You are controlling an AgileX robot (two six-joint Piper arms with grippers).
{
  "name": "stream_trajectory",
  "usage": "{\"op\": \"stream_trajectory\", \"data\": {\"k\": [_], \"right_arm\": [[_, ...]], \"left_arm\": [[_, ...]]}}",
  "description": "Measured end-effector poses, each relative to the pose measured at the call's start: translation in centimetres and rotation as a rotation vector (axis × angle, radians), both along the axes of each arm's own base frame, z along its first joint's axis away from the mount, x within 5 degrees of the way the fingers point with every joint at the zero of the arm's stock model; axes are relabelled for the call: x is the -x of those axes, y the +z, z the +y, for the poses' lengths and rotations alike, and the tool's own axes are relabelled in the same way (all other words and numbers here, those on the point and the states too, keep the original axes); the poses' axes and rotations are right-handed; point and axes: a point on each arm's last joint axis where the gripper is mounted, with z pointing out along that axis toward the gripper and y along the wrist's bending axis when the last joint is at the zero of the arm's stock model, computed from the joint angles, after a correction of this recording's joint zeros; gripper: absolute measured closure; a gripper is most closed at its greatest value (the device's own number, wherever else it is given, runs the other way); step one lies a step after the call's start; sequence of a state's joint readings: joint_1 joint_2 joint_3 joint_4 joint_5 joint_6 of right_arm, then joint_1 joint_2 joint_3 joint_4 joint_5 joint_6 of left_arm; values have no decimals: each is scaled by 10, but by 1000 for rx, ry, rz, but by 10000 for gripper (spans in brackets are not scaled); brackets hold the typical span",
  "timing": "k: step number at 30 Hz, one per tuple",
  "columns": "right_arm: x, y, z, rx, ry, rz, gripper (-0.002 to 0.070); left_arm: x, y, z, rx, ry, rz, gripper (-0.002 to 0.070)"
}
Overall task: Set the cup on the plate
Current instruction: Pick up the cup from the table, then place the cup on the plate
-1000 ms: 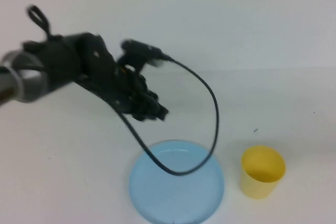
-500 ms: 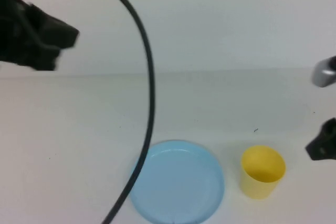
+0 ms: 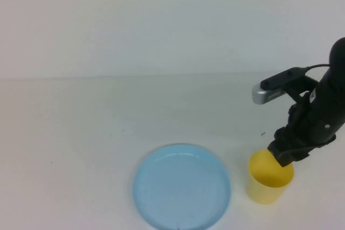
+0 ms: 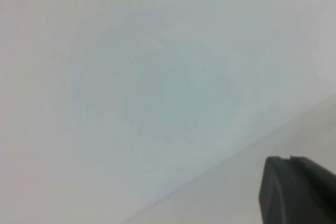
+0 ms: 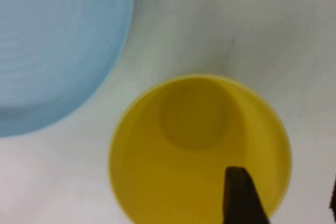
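left gripper (image 4: 296, 190) gone from table, closed | right gripper (image 3: 288, 153) arrived spread over cup (image 3: 267, 184) rim

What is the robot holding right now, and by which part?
Nothing yet. The open right gripper straddles the cup rim, one finger inside. The left gripper is shut, empty, away.

The plate (image 3: 181, 186) lies bare near the surface's (image 3: 81, 133) front edge, open from above and from the left side. Just to its right stands the cup (image 3: 268, 184), apart from it by a narrow strip. The right gripper (image 3: 288, 154) crowds the cup's right rim, one of its fingers (image 5: 241, 195) inside the mouth. The left gripper (image 4: 299, 192) is closed, away from both.
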State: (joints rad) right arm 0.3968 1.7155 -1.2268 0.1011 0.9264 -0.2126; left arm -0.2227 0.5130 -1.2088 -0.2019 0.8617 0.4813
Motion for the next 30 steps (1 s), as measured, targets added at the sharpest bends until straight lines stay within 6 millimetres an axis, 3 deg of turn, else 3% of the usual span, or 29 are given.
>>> {"op": "stream_trajectory", "data": {"k": [4, 12, 15, 19, 21, 24, 30], "right_arm": [[-7, -17, 2, 25, 4, 26, 314], [-16, -40, 0, 88, 8, 41, 328], [-17, -45, 1, 95, 8, 50, 407], [-18, -45, 1, 98, 10, 54, 594], [-20, -39, 1, 109, 16, 60, 638], [-23, -17, 2, 119, 28, 56, 645], [-20, 59, 19, -7, 54, -94, 646]], "left_arm": [[4, -29, 3, -1, 30, 51, 673], [-19, -71, -1, -28, 35, 181, 674], [-28, -87, -3, -82, 31, 190, 674], [-41, -109, -5, -144, 27, 186, 674], [-46, -120, -5, -167, 27, 180, 675], [-51, -135, -5, -183, 38, 182, 675], [-54, -160, 0, -179, 105, 130, 675]]}}
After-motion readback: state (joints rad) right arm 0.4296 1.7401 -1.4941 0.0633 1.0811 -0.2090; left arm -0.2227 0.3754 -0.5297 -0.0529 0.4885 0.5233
